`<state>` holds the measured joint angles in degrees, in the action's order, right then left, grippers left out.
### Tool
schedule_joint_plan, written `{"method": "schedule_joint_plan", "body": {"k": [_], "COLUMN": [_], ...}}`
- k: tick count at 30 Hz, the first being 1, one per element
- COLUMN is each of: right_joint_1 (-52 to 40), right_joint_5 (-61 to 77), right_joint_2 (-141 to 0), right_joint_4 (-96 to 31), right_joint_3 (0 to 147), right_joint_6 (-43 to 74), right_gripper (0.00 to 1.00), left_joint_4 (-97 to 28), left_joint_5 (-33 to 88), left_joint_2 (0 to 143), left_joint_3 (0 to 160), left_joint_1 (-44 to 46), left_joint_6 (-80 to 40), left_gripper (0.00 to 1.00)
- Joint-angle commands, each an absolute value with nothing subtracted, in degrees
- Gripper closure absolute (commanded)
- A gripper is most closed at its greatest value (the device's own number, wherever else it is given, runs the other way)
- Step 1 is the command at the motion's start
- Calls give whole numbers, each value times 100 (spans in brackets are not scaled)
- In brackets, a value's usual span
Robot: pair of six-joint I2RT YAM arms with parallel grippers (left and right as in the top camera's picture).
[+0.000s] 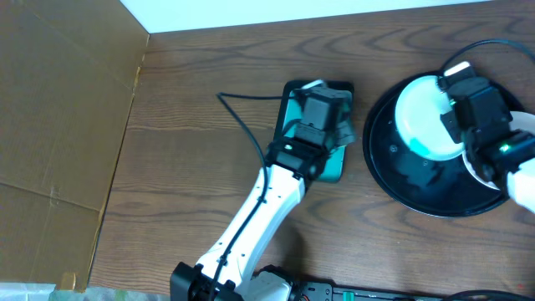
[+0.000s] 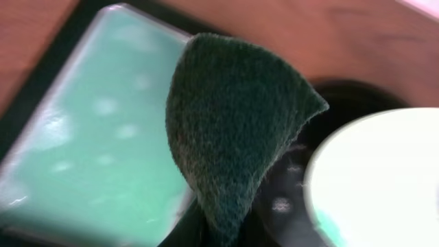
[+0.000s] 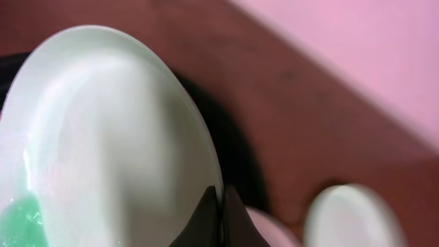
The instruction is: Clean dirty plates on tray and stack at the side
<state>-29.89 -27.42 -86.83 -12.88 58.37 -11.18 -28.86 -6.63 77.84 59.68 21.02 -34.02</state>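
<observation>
My right gripper [image 1: 452, 102] is shut on the rim of a white plate [image 1: 420, 117] with an aqua patch and holds it tilted over the round black tray [image 1: 393, 180]. In the right wrist view the jaws [image 3: 221, 206] pinch that plate's [image 3: 103, 137] edge. A second plate [image 1: 523, 122] lies mostly hidden under the right arm. Two blurred plates [image 3: 350, 213] show past the held one. My left gripper [image 1: 334, 121] is shut on a dark green scouring pad [image 2: 233, 130], hanging over the teal tray's right edge, close to the held plate [image 2: 377, 178].
The small rectangular teal tray [image 1: 333, 170] with a black rim sits left of the round tray, under the left gripper. A black cable [image 1: 242, 121] runs across the wooden table. A cardboard wall [image 1: 58, 125] stands at the left.
</observation>
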Motion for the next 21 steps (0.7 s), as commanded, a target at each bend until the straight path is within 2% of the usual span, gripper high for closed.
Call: {"method": "schedule_joint_plan", "body": {"k": [1,4,10,21], "right_joint_1": [-3487,-3863,-4366,-4788], "right_joint_5": [-4871,-5690,-6405,-7030], "right_joint_2": [-8486,-8486,-8486,-8486], "right_joint_4": [-1015,-631,93,1614], "right_joint_3": [5848,5848,5848,5848], "right_joint_6": [-2432,-3312,-4829,-6650], "right_gripper": [99,99,99,99], "left_joint_4": [-3197,-3446,-3754,-3900], "left_joint_5": [-821,-819,-821,-819], "left_joint_2": [7745,7745,7745,7745], "left_joint_3": [5968,5968,5968,5968], "left_joint_1": [1693,1389,993,836], "left_joint_6": [-3321,-3321,-3319,-3301], "left_gripper": [93,93,93,93]}}
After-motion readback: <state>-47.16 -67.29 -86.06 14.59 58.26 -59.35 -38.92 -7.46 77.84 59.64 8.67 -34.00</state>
